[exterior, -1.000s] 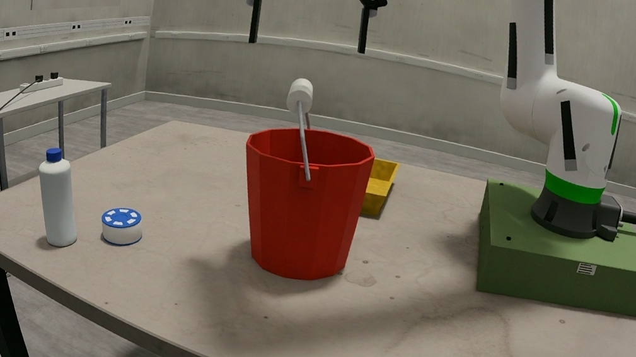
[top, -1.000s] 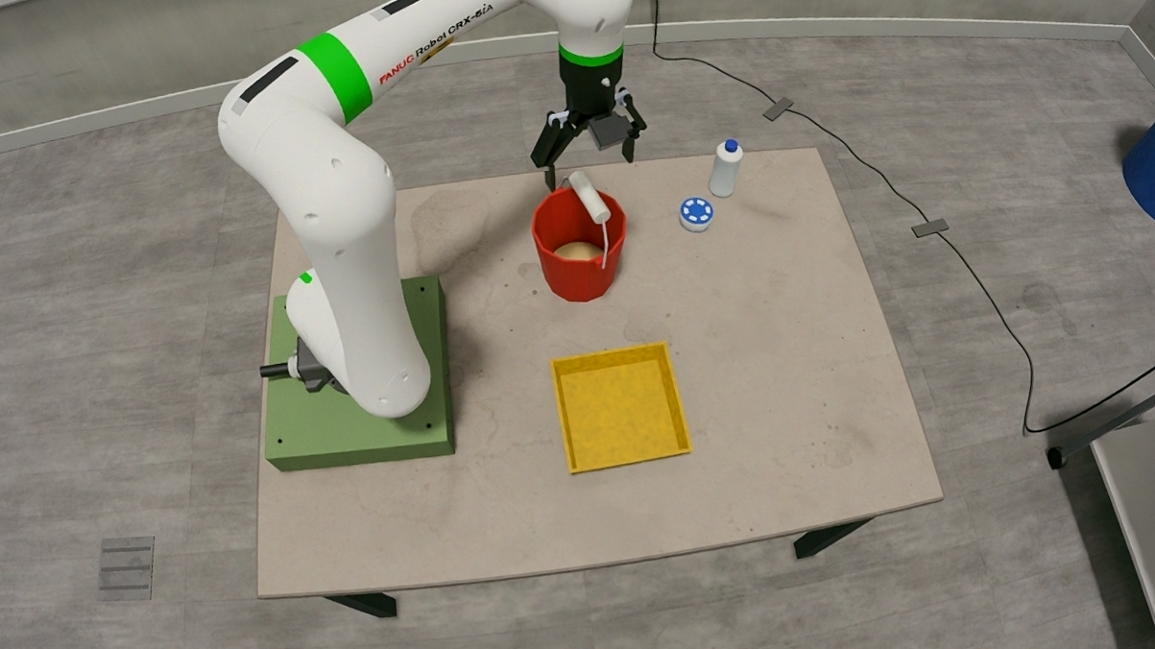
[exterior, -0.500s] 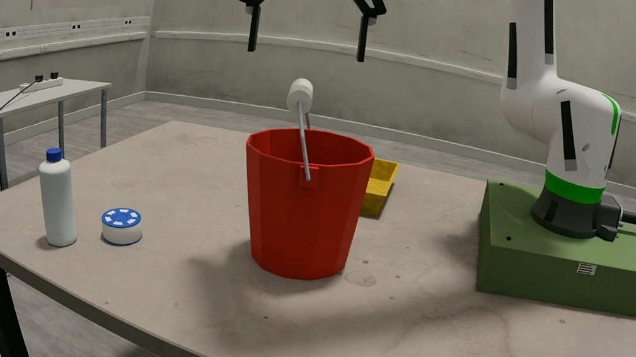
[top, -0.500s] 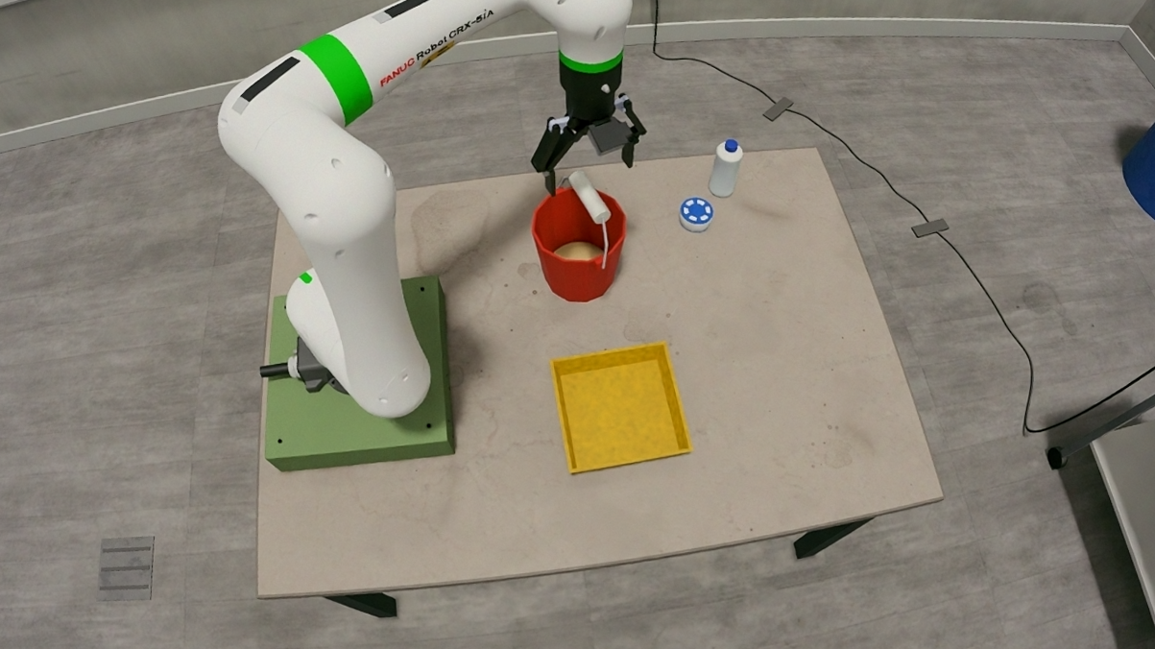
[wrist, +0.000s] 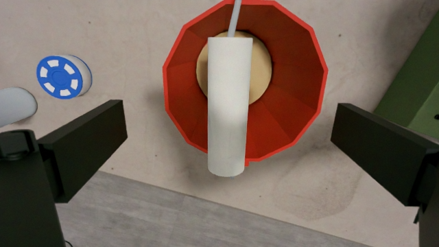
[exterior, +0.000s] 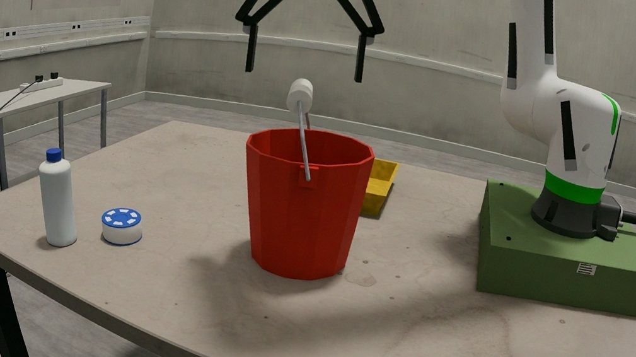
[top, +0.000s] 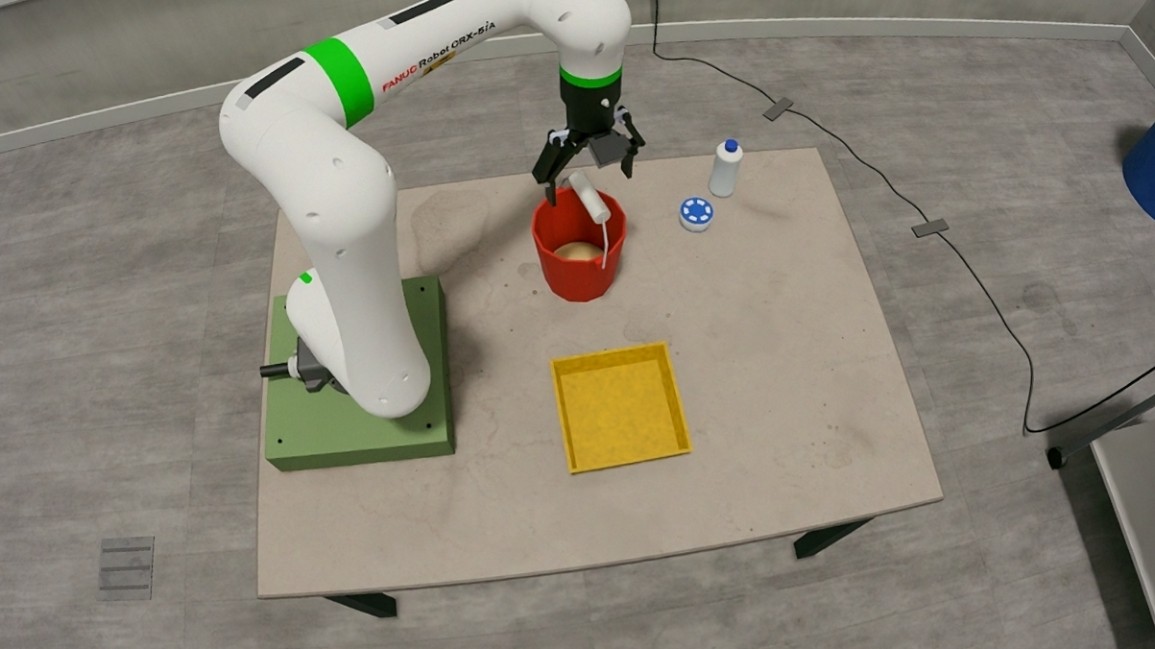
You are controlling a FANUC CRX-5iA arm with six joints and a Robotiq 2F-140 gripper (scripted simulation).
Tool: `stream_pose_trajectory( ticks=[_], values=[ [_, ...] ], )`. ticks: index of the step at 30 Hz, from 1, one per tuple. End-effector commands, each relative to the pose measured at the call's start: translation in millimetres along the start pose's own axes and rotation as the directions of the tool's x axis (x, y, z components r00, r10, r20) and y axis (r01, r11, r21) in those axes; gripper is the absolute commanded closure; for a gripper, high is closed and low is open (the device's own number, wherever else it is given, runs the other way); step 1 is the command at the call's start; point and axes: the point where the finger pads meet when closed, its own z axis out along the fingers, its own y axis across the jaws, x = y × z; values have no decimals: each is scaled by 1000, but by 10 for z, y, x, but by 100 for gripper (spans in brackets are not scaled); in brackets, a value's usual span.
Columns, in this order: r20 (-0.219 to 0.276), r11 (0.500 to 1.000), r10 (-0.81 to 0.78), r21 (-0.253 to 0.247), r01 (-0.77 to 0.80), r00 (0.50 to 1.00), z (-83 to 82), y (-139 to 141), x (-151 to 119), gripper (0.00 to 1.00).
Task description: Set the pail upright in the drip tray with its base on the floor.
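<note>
A red pail [top: 578, 271] [exterior: 300, 220] [wrist: 291, 103] stands upright on the table, toward its far side. Its wire bail stands up with a white cylindrical grip [top: 589, 196] [exterior: 300, 94] [wrist: 227, 106] at the top. A tan mass lies on the pail's floor [wrist: 260, 75]. My gripper [top: 588, 174] [exterior: 303, 63] [wrist: 230, 121] is open and empty, right above the white grip, one finger to each side of it and a little higher. The yellow drip tray [top: 678, 405] [exterior: 380, 190] lies empty on the table, nearer the front edge in the top view.
A white bottle with a blue cap [top: 725, 169] [exterior: 57, 198] [wrist: 15, 104] and a blue-and-white round puck [top: 696, 213] [exterior: 121, 224] [wrist: 63, 77] stand beside the pail. The arm's green base block [top: 352, 416] [exterior: 564, 262] [wrist: 411, 89] sits on the table's other side.
</note>
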Motion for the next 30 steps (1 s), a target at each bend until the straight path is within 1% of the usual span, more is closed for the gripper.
stream_pose_trajectory(
  ticks=[1,9,11,16,22,30],
  values=[
    [0,1000,0,2,0,1000,95,-5,0,0],
    [0,1000,0,2,0,1000,261,-6,0,0],
    [0,1000,0,2,0,1000,261,-6,0,0],
    [0,1000,0,2,0,1000,328,-7,-1,0],
    [0,1000,0,2,0,1000,364,-7,-1,0],
    [0,1000,0,2,0,1000,369,-7,-1,0]
  ],
)
